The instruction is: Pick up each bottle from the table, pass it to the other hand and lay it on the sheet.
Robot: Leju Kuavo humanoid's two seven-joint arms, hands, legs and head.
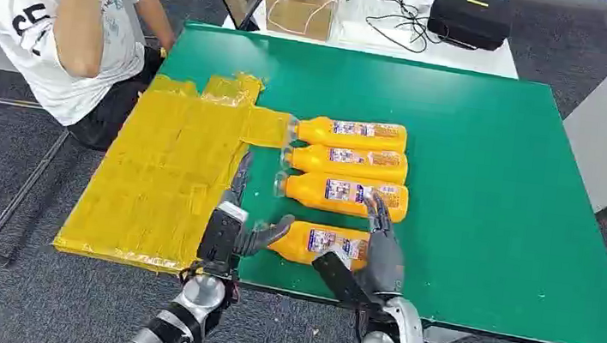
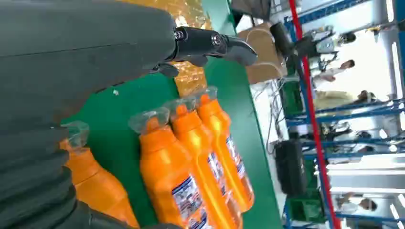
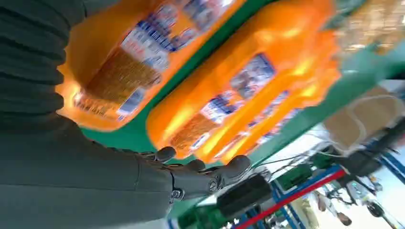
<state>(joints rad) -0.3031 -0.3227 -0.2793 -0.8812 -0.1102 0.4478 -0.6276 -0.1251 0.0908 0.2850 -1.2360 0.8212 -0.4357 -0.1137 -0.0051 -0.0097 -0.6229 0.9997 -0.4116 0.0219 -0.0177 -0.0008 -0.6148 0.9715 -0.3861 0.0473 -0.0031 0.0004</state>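
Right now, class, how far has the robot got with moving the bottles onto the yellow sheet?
Done: nothing yet; the yellow sheet carries no bottle. In hand: both hands are at the nearest bottle, the left hand at its neck end and the right hand at its base; whether either grips it is unclear. Left: that bottle plus the three bottles lying side by side on the green table.

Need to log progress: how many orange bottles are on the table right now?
4. Three lie side by side on the green table: the far bottle, second bottle, third bottle. The nearest bottle lies between the left hand and right hand. None on the yellow sheet.
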